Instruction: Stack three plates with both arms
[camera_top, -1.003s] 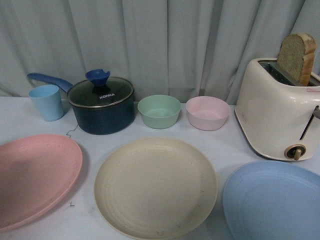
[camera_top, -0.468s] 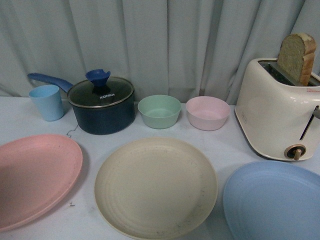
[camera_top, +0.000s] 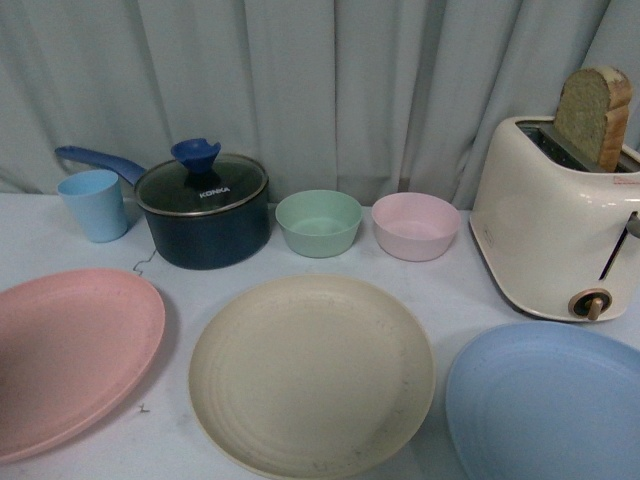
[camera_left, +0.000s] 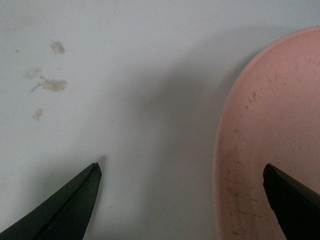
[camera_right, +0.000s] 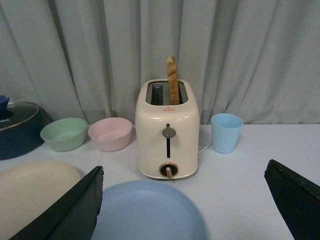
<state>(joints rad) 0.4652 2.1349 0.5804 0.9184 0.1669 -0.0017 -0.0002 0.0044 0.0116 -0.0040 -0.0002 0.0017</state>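
Observation:
Three plates lie side by side on the white table in the front view: a pink plate (camera_top: 70, 355) at the left, a cream-beige plate (camera_top: 312, 375) in the middle and a light blue plate (camera_top: 545, 400) at the right. No arm shows in that view. My left gripper (camera_left: 182, 172) is open, low over the table, with the pink plate's rim (camera_left: 270, 150) lying between its fingers. My right gripper (camera_right: 184, 175) is open and empty above the near part of the blue plate (camera_right: 147, 212); the cream plate (camera_right: 35, 187) is beside it.
Behind the plates stand a light blue cup (camera_top: 95, 203), a dark lidded saucepan (camera_top: 203, 208), a green bowl (camera_top: 318, 222), a pink bowl (camera_top: 415, 225) and a cream toaster (camera_top: 555, 225) holding bread. Another blue cup (camera_right: 226, 132) stands beside the toaster. A grey curtain closes the back.
The pink plate has not moved. Everything else stays where it was.

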